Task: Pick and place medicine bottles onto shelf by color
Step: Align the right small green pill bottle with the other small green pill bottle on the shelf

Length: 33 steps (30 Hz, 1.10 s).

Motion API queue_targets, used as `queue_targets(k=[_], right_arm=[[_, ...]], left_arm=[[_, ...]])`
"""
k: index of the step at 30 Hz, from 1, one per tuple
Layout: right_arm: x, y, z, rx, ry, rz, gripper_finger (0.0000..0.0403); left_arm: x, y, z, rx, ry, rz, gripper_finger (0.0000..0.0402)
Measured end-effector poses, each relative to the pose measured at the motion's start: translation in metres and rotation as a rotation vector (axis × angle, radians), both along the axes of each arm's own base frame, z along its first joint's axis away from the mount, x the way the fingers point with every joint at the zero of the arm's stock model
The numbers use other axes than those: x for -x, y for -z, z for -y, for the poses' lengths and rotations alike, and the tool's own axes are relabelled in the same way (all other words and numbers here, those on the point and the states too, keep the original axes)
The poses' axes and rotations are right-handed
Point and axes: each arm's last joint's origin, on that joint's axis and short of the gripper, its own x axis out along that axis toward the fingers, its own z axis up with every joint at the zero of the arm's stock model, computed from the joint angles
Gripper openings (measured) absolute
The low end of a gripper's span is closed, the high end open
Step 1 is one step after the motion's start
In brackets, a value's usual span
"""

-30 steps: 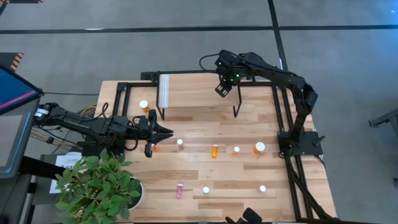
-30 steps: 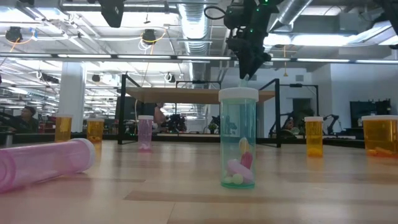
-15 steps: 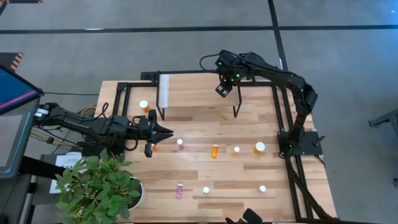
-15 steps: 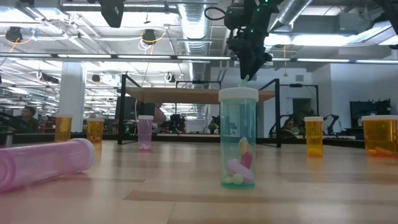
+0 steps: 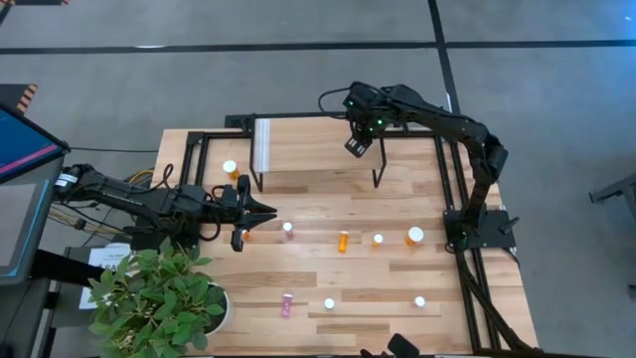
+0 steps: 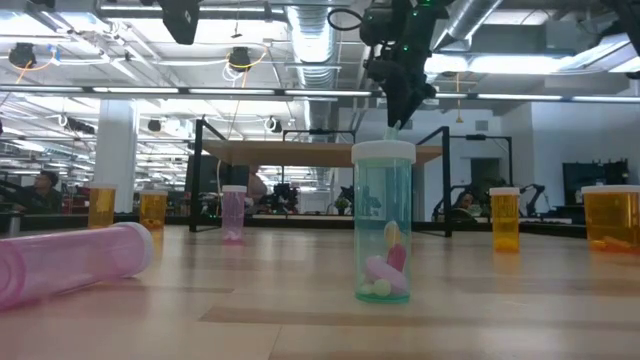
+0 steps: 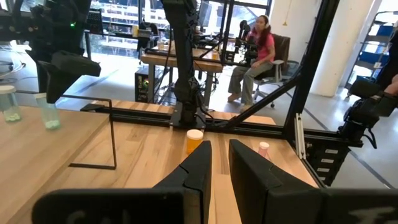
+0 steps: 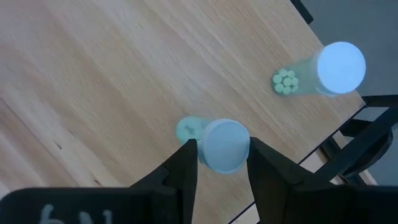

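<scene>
The right gripper point(image 8: 222, 163) is over the shelf point(image 5: 318, 149), near its right end. Its two fingers point(image 8: 185, 165) sit on both sides of a pale green bottle point(image 8: 219, 144) with a white cap. The bottle stands on the shelf. I cannot tell if the fingers squeeze it. Another green bottle point(image 8: 329, 71) stands near the shelf's edge (little pills show inside). The left gripper point(image 5: 266, 211) waits high over the table point(image 5: 328, 273), fingers almost shut, holding nothing. More bottles stay on the table.
</scene>
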Motion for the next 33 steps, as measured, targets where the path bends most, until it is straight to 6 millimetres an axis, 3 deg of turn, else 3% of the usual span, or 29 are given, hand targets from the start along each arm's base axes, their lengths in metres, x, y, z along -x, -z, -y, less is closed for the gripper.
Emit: queue_targets(k=[16,33], right_arm=[[-0.001,0.001,-0.01,0.133,-0.059,-0.147,0.014],[-0.007,-0.001,-0.014,0.186,-0.068,-0.138,0.0138]], left_arm=[[0.0,0.0,0.0,-0.001,0.0,0.0,0.0044],[0.0,0.0,0.0,0.0,0.0,0.0,0.0044]])
